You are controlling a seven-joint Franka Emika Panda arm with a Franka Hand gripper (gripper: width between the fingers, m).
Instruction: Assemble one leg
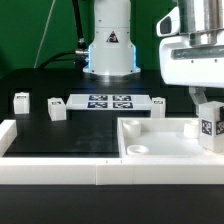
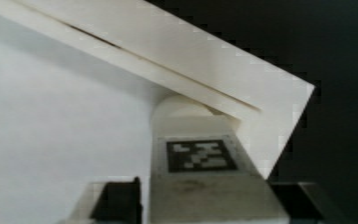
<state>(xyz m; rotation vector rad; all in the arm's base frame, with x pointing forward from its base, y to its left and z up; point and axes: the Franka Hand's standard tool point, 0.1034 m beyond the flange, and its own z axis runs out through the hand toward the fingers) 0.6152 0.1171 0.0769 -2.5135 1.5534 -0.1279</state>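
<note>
Near the bench's (image 1: 70,135) front corner on the exterior view's right, the claw (image 1: 207,108) hangs with its jaws closed narrowly on a leg (image 1: 210,127), gripping it by the sides, the tag facing outward. In the wrist view the same leg (image 2: 197,160) stands upright between the jaws, over a corner of the white tray (image 2: 60,120). Whether it touches the tray cannot be told. The tray (image 1: 150,148) lies flat at that front corner, a round hole showing near its front. Behind it, toward the back edge, the marker board (image 1: 105,101) lies flat. A second leg (image 1: 158,103) stands just beside the board's end on the exterior view's right, a third leg (image 1: 57,110) near its other end, and a fourth leg (image 1: 22,100) by the bench's edge on the exterior view's left. A white rail (image 1: 60,168) runs along the front edge.
</note>
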